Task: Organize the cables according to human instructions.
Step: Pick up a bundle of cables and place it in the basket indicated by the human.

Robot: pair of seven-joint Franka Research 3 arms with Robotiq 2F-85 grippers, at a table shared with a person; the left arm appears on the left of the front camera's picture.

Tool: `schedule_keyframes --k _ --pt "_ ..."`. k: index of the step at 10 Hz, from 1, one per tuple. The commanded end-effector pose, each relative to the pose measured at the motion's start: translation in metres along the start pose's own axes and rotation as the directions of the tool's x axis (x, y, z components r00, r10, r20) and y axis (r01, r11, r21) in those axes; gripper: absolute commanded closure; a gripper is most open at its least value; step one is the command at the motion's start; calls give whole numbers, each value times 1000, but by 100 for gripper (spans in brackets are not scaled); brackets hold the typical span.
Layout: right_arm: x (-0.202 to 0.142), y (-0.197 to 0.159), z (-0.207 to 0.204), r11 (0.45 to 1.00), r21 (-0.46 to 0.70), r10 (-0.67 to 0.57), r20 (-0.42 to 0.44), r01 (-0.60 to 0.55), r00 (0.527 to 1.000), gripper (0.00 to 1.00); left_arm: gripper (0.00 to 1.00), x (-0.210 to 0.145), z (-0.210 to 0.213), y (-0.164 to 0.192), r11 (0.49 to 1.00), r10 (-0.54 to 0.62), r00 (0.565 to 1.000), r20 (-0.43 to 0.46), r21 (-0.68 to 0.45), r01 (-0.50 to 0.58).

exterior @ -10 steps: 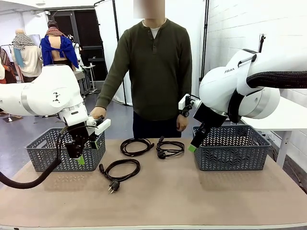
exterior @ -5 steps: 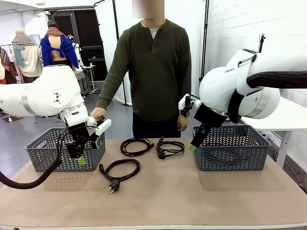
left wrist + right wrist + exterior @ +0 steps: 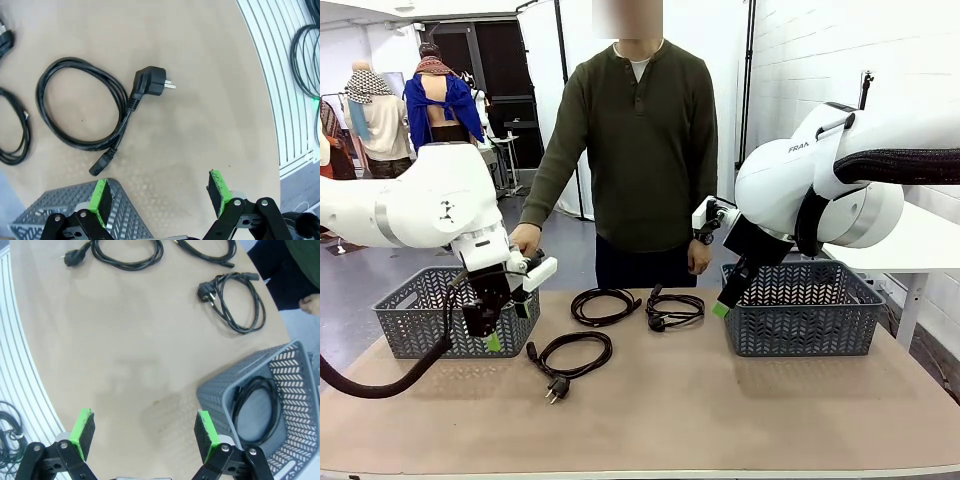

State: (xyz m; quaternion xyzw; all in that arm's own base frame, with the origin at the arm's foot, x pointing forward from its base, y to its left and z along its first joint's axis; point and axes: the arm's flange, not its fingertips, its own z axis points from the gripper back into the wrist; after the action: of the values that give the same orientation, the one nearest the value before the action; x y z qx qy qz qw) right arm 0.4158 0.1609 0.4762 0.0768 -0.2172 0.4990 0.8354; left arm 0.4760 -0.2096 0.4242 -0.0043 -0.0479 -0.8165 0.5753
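My left arm (image 3: 430, 205) and right arm (image 3: 820, 180) are glossy white and bulbous. The right, at upper right of the frame, bears dark "FRA" lettering and a black ribbed hose (image 3: 900, 165). Left pincer (image 3: 159, 182) and right pincer (image 3: 144, 422) are black, with green pads (image 3: 218, 190).

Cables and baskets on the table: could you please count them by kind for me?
Cables: 4 – front cable, middle cable, right cable, basket cable
Baskets: 2 – left basket, right basket
Total: 6

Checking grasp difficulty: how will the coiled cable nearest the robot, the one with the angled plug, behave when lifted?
Probably floppy: the cable is a thin loop with no visible tie, so it would likely sag and uncoil. Its plug looks the bulkiest part and may dangle.
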Motion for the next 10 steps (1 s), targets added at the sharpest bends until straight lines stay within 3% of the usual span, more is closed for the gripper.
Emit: schedule_keyframes --k 1,10 --pt "1 -1 0 1000 -6 -3 1 3 1000 0 0 3 -19 15 995 -99 994 -53 -12 98" --pt "1 -1 0 1000 -6 -3 1 3 1000 0 0 19 -75 57 981 -189 981 -50 -57 187"
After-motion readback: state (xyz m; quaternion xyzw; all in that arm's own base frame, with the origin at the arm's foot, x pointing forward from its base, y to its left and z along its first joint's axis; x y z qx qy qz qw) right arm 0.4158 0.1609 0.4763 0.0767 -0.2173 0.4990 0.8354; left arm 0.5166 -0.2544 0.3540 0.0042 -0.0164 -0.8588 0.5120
